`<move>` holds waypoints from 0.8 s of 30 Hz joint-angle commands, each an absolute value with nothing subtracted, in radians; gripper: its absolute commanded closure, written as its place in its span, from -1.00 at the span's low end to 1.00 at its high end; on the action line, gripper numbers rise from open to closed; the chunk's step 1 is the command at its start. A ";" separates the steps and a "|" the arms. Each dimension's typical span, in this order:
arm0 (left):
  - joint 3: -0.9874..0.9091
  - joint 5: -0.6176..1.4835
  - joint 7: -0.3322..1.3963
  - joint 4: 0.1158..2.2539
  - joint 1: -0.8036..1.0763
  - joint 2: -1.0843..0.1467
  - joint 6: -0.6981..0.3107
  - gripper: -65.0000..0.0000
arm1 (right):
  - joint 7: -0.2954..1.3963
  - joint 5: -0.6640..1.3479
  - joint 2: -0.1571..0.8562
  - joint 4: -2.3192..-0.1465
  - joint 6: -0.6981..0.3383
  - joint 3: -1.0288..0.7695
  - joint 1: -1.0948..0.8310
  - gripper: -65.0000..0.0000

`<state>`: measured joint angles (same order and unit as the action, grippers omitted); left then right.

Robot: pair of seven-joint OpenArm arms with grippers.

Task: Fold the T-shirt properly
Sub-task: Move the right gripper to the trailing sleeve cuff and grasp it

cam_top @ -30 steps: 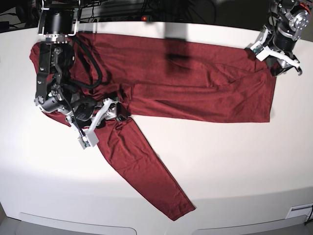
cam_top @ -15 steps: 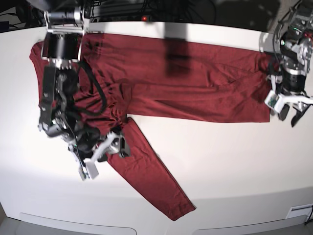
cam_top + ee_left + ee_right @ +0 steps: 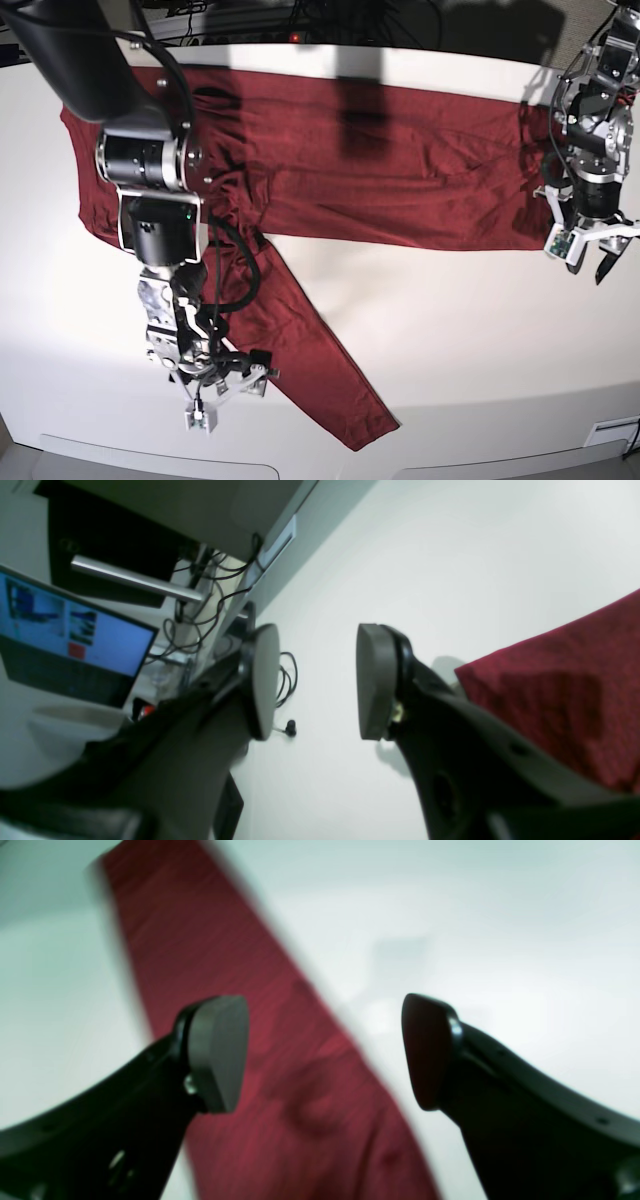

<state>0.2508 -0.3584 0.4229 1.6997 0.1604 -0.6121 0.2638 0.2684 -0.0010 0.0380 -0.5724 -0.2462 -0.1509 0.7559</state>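
The maroon T-shirt (image 3: pixel 400 170) lies spread flat across the back of the white table (image 3: pixel 470 330). One long sleeve (image 3: pixel 300 340) runs diagonally toward the front edge. My right gripper (image 3: pixel 225 385) hovers open beside that sleeve's lower left edge. In the right wrist view the right gripper (image 3: pixel 325 1055) spans the blurred sleeve (image 3: pixel 215 940), with nothing pinched. My left gripper (image 3: pixel 590 262) stands open just off the shirt's front right corner. In the left wrist view the left gripper (image 3: pixel 317 680) is empty over bare table, with the shirt corner (image 3: pixel 560 690) beside its right finger.
The table's front edge (image 3: pixel 300 465) lies close below the sleeve end (image 3: pixel 365 430). A laptop screen (image 3: pixel 65 630) and loose cables (image 3: pixel 210 605) sit beyond the table edge on the left gripper's side. Dark equipment lines the back edge (image 3: pixel 300 25).
My right arm swept from the shirt's left body down along the sleeve toward the front edge. My left arm came down from the shirt's back right corner to its front right corner.
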 commanded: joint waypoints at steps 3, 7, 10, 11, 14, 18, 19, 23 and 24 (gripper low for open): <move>0.243 -0.372 0.420 1.715 0.149 -0.627 0.285 0.23 | 0.147 -0.107 0.006 -0.539 -0.182 -0.150 0.777 -0.41; 0.243 -0.372 0.419 1.715 0.149 -0.626 0.285 0.23 | 0.078 -0.168 -0.023 -0.491 -0.176 -0.150 0.752 -0.41; 0.243 -0.367 0.423 1.715 0.149 -0.626 0.285 0.23 | 0.076 -0.180 -0.031 -0.480 -0.176 -0.136 0.728 -0.41; 0.243 -0.364 0.424 1.715 0.149 -0.627 0.285 0.23 | 0.084 -0.181 -0.030 -0.480 -0.176 -0.123 0.718 -0.41; 0.243 -0.365 0.431 1.715 0.150 -0.627 0.285 0.23 | 0.098 -0.195 -0.028 -0.480 -0.176 -0.065 0.679 -0.41; 0.243 -0.365 0.430 1.715 0.149 -0.627 0.285 0.23 | 0.140 -0.233 -0.028 -0.480 -0.176 0.047 0.612 -0.41; 0.243 -0.365 0.430 1.715 0.149 -0.627 0.285 0.23 | 0.161 -0.233 -0.027 -0.480 -0.176 0.088 0.595 -0.41; 0.243 -0.365 0.430 1.715 0.149 -0.627 0.285 0.23 | 0.234 -0.237 -0.023 -0.485 -0.196 0.293 0.543 -0.41; 0.243 -0.365 0.431 1.715 0.149 -0.627 0.285 0.23 | 0.252 -0.236 -0.019 -0.496 -0.199 0.349 0.529 -0.41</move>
